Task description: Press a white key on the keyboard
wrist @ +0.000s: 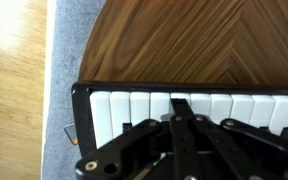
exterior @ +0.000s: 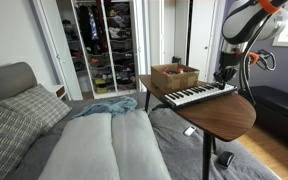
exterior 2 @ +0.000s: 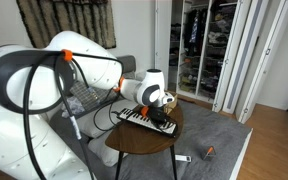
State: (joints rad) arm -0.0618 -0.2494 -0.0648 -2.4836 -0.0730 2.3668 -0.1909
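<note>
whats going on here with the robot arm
A robot arm holds its black gripper low over a small dark piano-style keyboard. The keyboard lies on a rounded brown wooden table beside a brown cardboard box. The jaws look shut above the white keys; contact is unclear.

Field notes, cameras. In an exterior view, the camera is sitting well back from the table [exterior: 230,118], looking across the bed [exterior: 104,145] toward it, with the closet [exterior: 104,40] beyond. In an exterior view, I'm looking from just behind the arm [exterior 2: 24,100], down at the table [exterior 2: 134,142]. The wrist view is pointing steeply down, very near the table's edge [wrist: 184,40]. All three are sharing the table and the keyboard [wrist: 134,105].
</note>
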